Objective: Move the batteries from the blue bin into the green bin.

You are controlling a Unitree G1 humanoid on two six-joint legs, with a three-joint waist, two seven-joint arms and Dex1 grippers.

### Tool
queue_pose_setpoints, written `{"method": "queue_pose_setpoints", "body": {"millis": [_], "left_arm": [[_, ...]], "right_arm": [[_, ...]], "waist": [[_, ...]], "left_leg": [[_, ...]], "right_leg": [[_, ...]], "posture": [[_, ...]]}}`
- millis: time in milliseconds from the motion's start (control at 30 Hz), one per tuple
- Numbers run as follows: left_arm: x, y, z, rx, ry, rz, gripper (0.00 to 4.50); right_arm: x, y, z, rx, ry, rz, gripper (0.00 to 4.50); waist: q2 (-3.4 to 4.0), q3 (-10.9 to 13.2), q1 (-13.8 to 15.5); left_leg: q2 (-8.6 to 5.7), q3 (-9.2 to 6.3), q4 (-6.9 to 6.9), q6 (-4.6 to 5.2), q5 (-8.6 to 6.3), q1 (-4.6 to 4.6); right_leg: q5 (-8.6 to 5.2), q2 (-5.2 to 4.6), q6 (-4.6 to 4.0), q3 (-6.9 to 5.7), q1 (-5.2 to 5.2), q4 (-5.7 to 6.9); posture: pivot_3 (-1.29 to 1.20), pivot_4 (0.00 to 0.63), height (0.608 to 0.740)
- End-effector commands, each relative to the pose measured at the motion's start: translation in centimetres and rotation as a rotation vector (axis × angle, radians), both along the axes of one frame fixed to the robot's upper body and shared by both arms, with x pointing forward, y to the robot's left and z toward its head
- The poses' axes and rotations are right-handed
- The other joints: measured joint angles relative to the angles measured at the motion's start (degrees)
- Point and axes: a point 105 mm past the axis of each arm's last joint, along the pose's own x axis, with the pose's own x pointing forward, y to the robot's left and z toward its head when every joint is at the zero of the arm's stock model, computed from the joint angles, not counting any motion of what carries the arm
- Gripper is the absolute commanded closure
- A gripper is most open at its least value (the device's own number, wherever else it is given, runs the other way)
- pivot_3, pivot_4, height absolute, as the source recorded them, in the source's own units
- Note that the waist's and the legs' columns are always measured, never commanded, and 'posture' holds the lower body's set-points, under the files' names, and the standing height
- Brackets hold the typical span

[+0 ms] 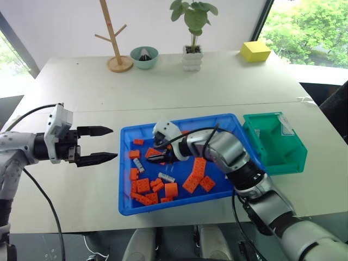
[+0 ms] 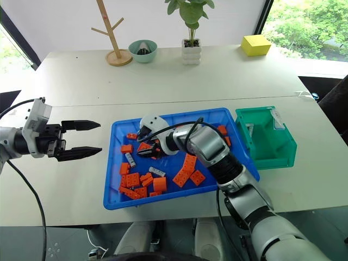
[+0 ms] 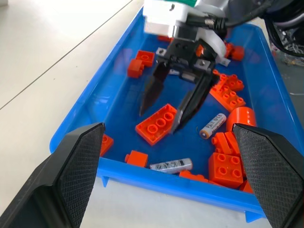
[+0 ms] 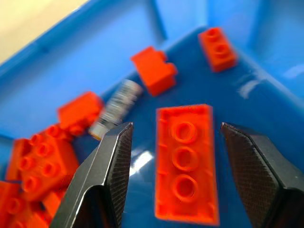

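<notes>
Inside the blue bin point(image 1: 228, 122), the right gripper point(image 3: 167, 105) is hovering with fingers apart, empty, over an orange brick point(image 4: 186, 161), two batteries point(image 3: 171, 165) lying nearby. The left gripper point(image 1: 100, 144) is waiting open above the surface point(image 1: 81, 185); the green bin point(image 1: 277, 142) is touching the blue bin's right rim.

Batteries point(image 1: 166, 177) lie among bricks point(image 1: 194, 175) in the blue bin point(image 1: 126, 205), the green bin point(image 1: 290, 160) just right.
</notes>
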Motion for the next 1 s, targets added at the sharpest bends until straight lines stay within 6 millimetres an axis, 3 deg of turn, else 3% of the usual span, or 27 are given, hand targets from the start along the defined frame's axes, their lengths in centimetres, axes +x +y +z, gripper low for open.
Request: {"method": "queue_pose_setpoints", "body": {"millis": [33, 200, 500, 800, 1000], "left_arm": [[-0.1, -0.3, 1.2, 0.009, -0.044, -0.020, 0.00], [-0.1, -0.4, 1.1, 0.016, -0.035, -0.035, 0.00], [-0.5, 0.2, 0.8, 0.074, -0.014, -0.057, 0.00], [-0.5, 1.1, 1.3, 0.075, -0.019, -0.022, 0.00], [-0.6, 1.0, 1.5, 0.068, -0.017, -0.026, 0.00]], "right_arm": [[0.2, 0.7, 2.9, 0.049, -0.075, 0.019, 1.53], [-1.5, 2.9, 3.6, 0.076, -0.103, 0.085, 1.53], [-3.6, 5.7, 0.7, 0.080, 0.038, 0.135, 1.53], [-4.8, 5.3, -2.6, 0.041, 0.146, 0.145, 1.53], [-4.5, 4.9, -4.5, -0.005, 0.131, 0.135, 1.53]], "waist": [[0.00, 0.0, 0.0], [0.00, 0.0, -0.3], [0.00, 0.0, 0.0], [0.00, 0.0, -0.1], [-0.01, 0.0, -0.1]], "left_leg": [[0.00, 0.00, -0.01, 0.00, 0.00, 0.00], [0.05, 0.00, -0.03, 0.00, 0.00, 0.00], [0.02, 0.00, -0.02, -0.02, 0.01, 0.00], [0.03, -0.01, -0.03, -0.02, 0.01, 0.00], [0.03, -0.01, -0.03, -0.02, 0.01, 0.05]], "right_leg": [[0.00, 0.01, 0.00, 0.00, 0.00, 0.00], [0.00, 0.04, 0.00, 0.00, -0.03, 0.01], [0.00, 0.01, -0.01, 0.00, 0.00, 0.00], [0.00, 0.03, -0.01, 0.00, -0.02, 0.01], [-0.01, 0.04, -0.01, 0.00, 0.01, 0.01]], "posture": [[0.00, 0.150, 0.702], [0.00, 0.150, 0.702], [0.00, 0.150, 0.702], [0.00, 0.150, 0.702], [0.00, 0.150, 0.702]]}}
